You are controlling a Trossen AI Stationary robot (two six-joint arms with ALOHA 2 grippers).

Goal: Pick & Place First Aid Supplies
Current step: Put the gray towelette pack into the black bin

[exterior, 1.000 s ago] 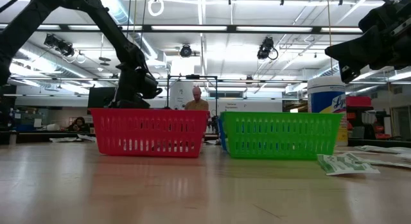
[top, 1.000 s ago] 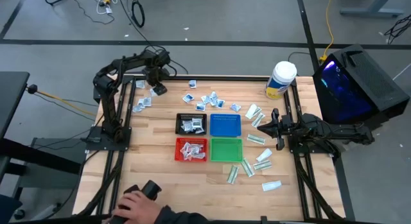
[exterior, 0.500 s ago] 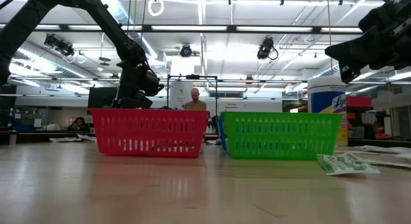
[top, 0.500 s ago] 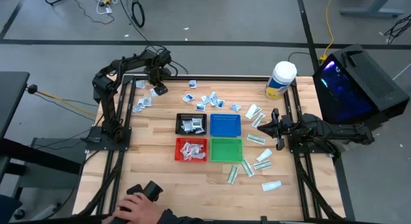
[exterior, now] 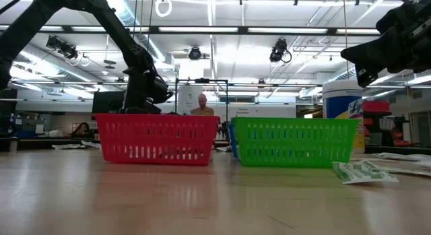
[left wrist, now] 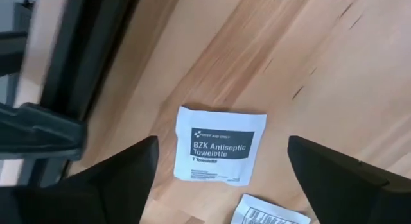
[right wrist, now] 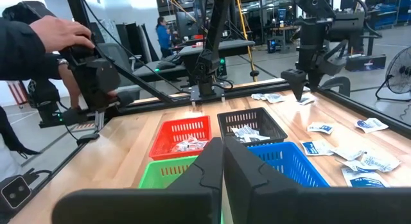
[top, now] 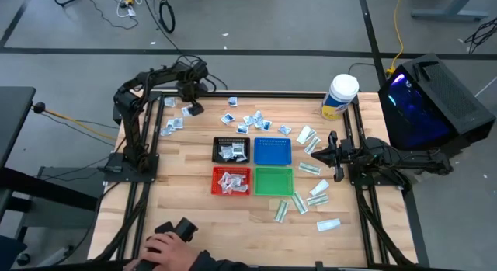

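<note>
The left gripper (top: 192,102) hangs over the far-left corner of the wooden table (top: 186,209), its two dark fingers (left wrist: 115,176) spread wide and empty, with a squarish white BZK antiseptic towelette packet (left wrist: 220,145) lying flat on the boards squarely between them. In the left wrist view the packet sits centred in the gap, its printed lines running across from one finger toward the other, and the corner of a second packet (left wrist: 273,212) shows just beside it, nearer the camera. Judged from that alignment, the coming move is a straight descent onto the towelette, and the neighbouring packet looks close enough to be nudged. The left arm is plainly the nearer one to this corner. The right gripper (right wrist: 222,161) waits at the right side of the table, fingers pressed together and holding nothing, beside a scatter of longer white-and-green packets (top: 309,169). More squarish packets (top: 255,121) lie along the far side of the table, behind the four mesh trays: the black tray (top: 217,151) and the red tray (top: 215,182) already hold packets, while the blue tray (top: 272,151) and green tray (top: 273,181) look empty. A white jar with a yellow label (top: 339,96) stands at the far right. A person's hand (top: 167,246) rests on a dark device at the near edge.
</note>
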